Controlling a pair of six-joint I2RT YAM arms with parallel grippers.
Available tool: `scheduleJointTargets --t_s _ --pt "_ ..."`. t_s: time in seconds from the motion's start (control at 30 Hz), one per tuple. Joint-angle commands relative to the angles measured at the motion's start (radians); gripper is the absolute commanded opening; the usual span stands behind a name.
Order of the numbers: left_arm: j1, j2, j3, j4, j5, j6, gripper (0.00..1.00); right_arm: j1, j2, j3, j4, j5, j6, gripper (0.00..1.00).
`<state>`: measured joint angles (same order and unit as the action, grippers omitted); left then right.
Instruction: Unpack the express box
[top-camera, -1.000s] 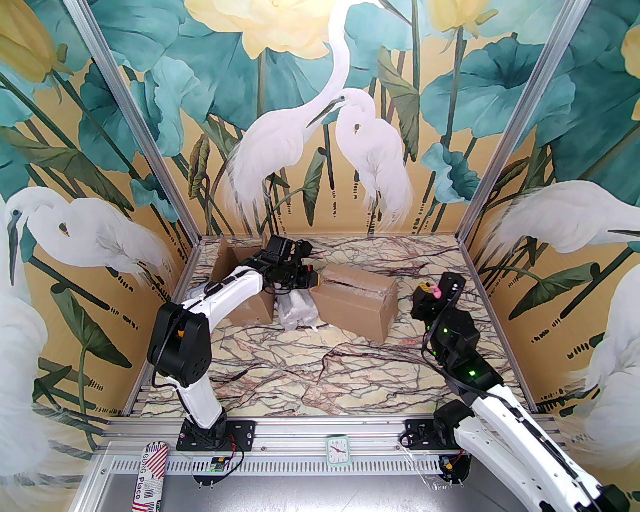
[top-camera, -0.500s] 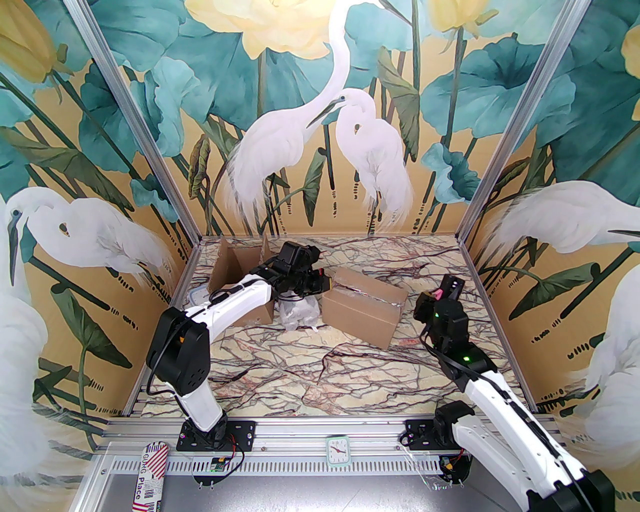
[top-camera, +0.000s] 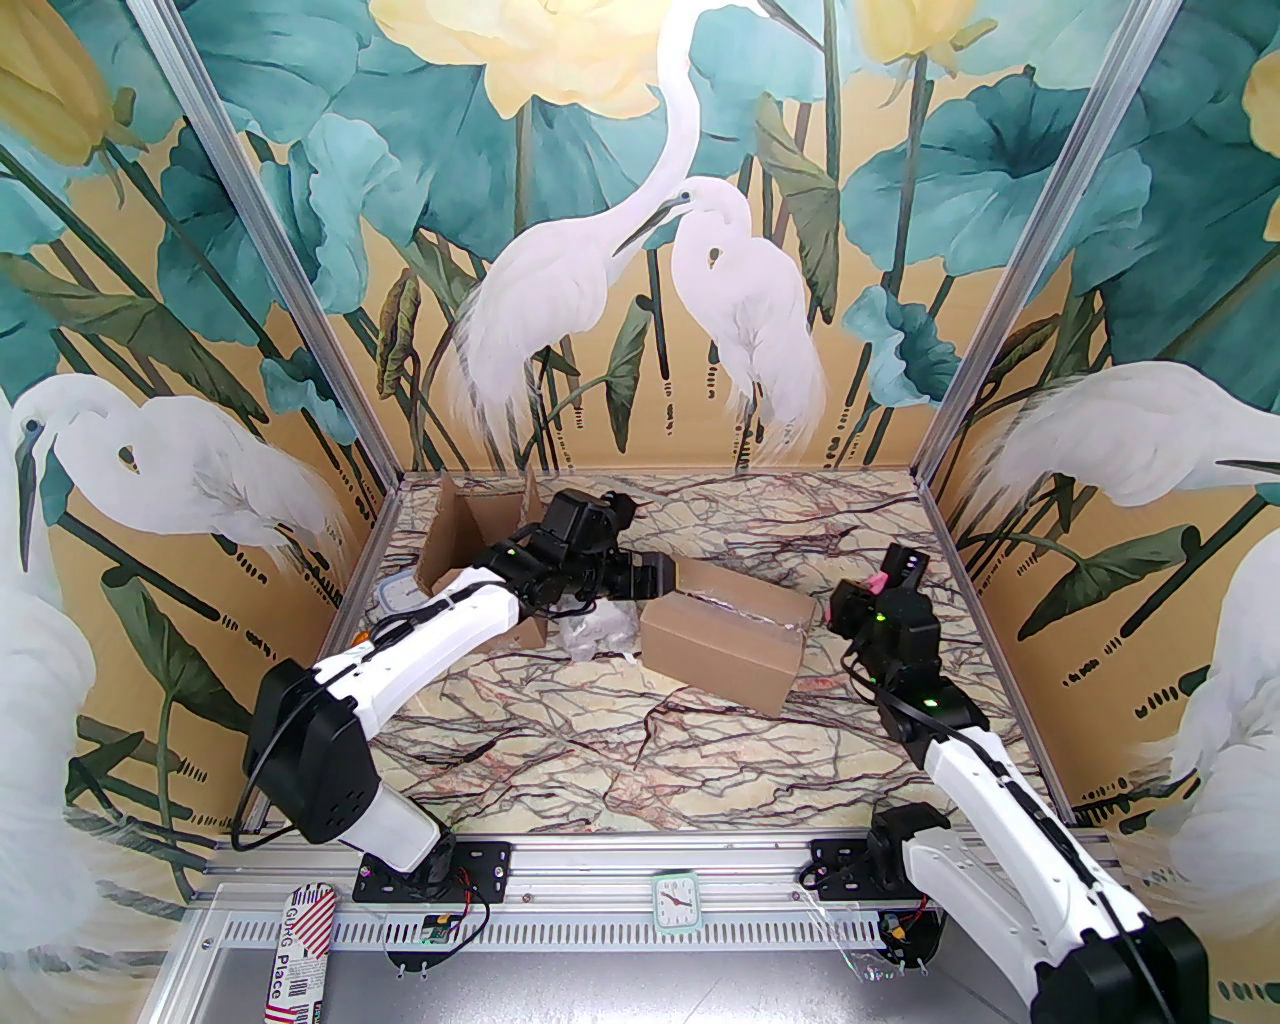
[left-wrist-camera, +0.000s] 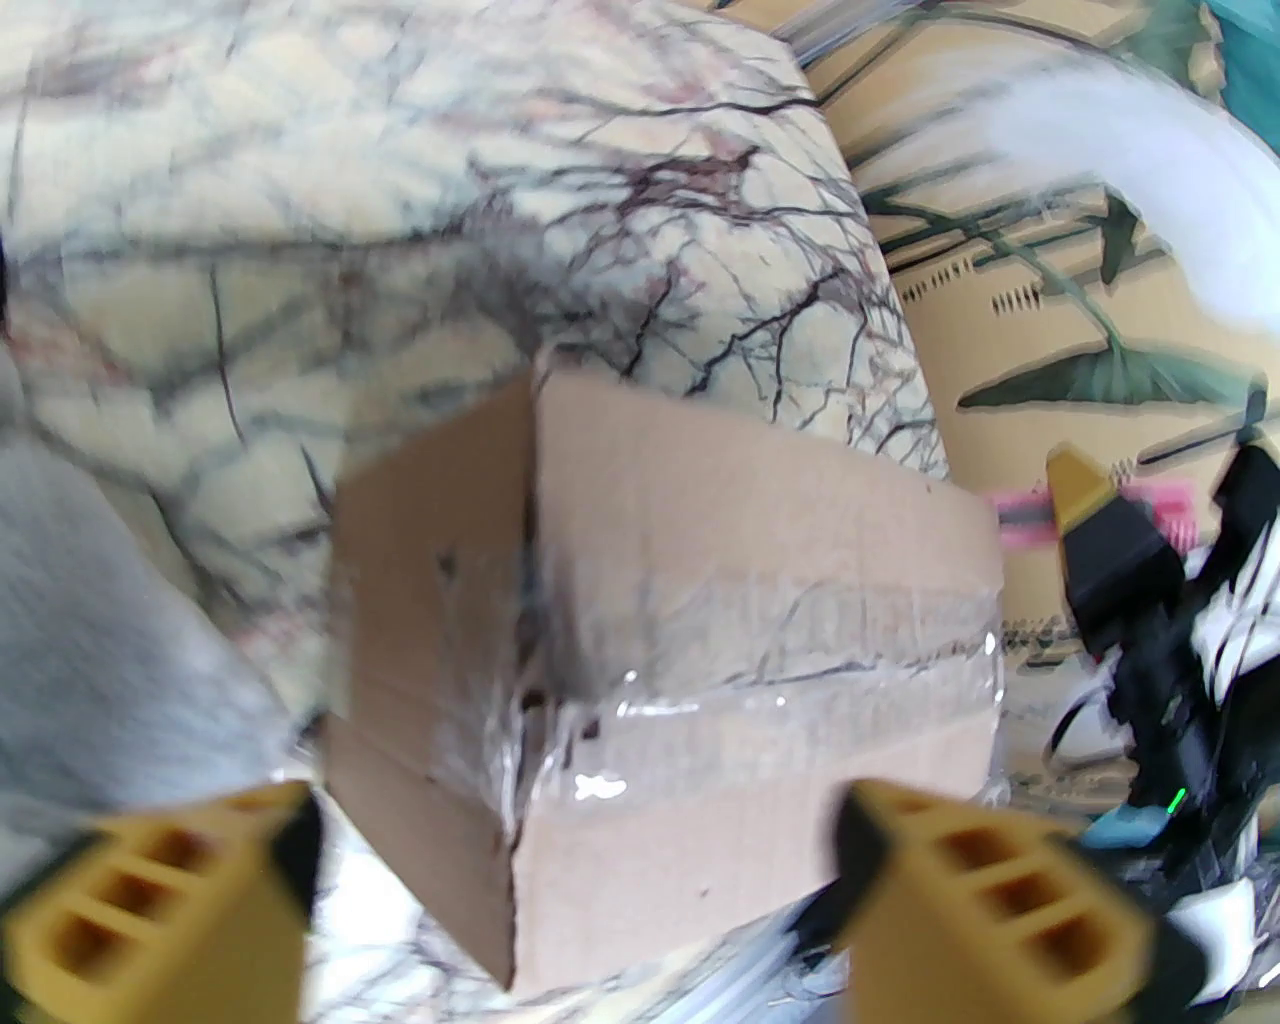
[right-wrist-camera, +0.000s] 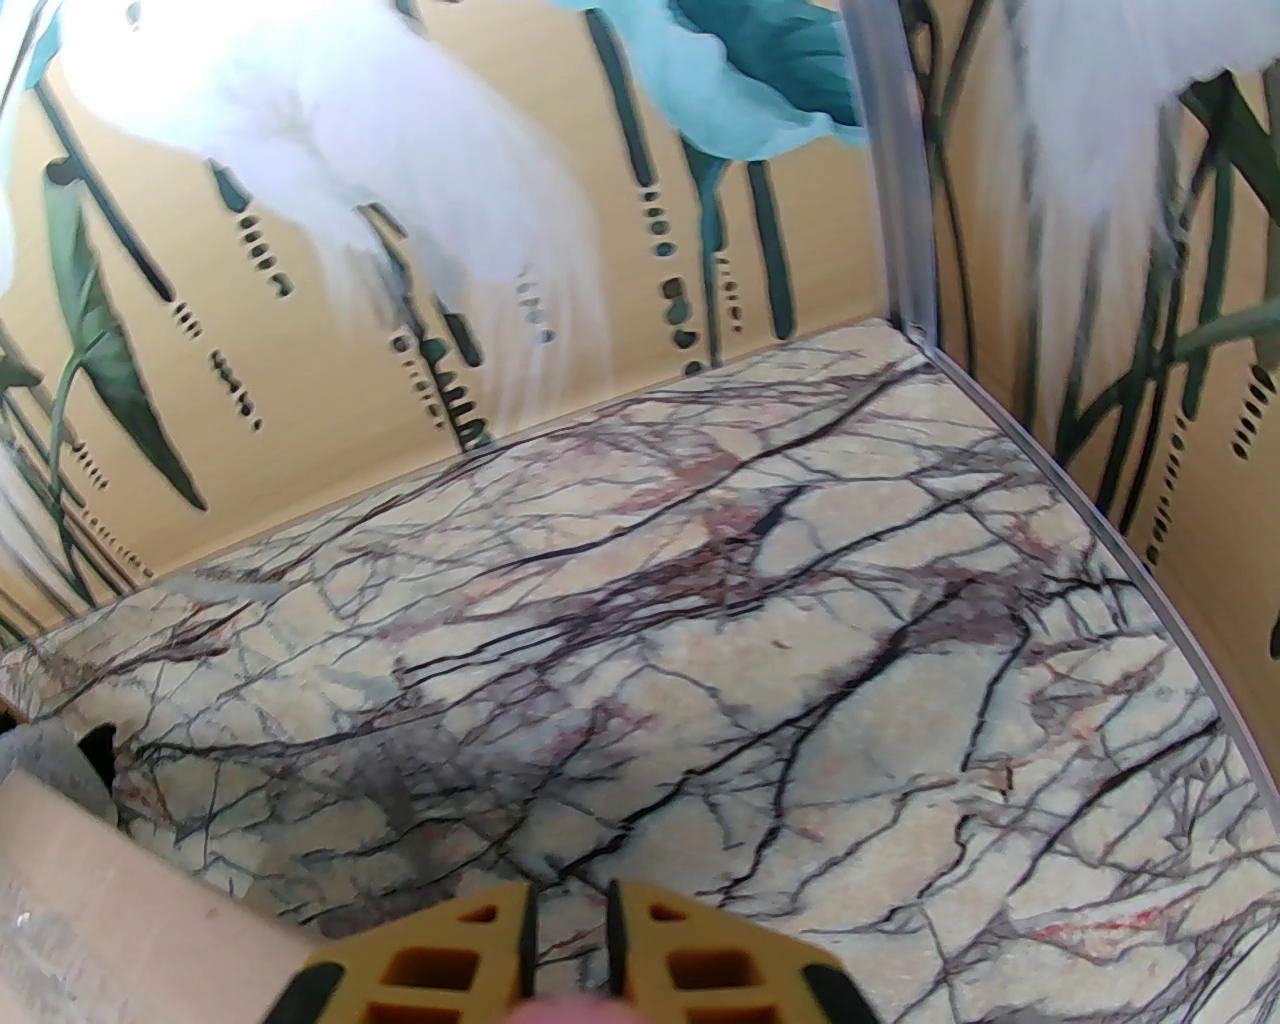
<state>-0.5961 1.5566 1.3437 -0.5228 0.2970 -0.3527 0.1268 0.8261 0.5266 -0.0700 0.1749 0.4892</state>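
The express box (top-camera: 725, 640) is a brown carton taped shut with clear tape, lying mid-table; the left wrist view shows its near corner and taped seam (left-wrist-camera: 700, 560). My left gripper (top-camera: 662, 580) sits at the box's left end, open, its yellow fingers (left-wrist-camera: 150, 900) spread wide on either side of the corner with nothing gripped. My right gripper (top-camera: 868, 588) hovers just right of the box, its fingers (right-wrist-camera: 480, 950) nearly together on a small pink tool (top-camera: 878, 583). The box edge (right-wrist-camera: 80, 900) shows in the right wrist view.
An opened carton (top-camera: 480, 530) stands at the back left with a crumpled white plastic bag (top-camera: 600, 632) in front of it. A blue-lidded container (top-camera: 400, 598) lies by the left wall. Bare marble table (top-camera: 620, 740) stretches toward the near rail.
My left gripper has gone from shut to wide open and reached further right onto the box's end. The box has swung slightly. The right arm has shifted a little.
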Motion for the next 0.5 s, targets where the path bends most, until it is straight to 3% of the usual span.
scheduleJointTargets --t_s 0.0,0.13,0.27,0.37,0.47 --pt "-0.032 -0.034 0.067 -0.042 -0.043 0.299 0.99 -0.050 -0.069 0.036 -0.066 -0.092 0.123 0.00" --pt "-0.139 -0.034 0.069 0.006 -0.133 0.632 1.00 -0.058 -0.136 0.036 -0.121 -0.135 0.233 0.00" --pt "-0.239 -0.057 -0.042 0.162 -0.097 1.002 1.00 -0.060 -0.174 0.022 -0.118 -0.178 0.325 0.00" --pt "-0.268 -0.045 -0.067 0.231 -0.039 1.133 1.00 -0.061 -0.188 0.016 -0.108 -0.189 0.363 0.00" --pt "-0.286 0.014 -0.014 0.179 0.019 1.196 0.99 -0.062 -0.181 0.006 -0.084 -0.205 0.383 0.00"
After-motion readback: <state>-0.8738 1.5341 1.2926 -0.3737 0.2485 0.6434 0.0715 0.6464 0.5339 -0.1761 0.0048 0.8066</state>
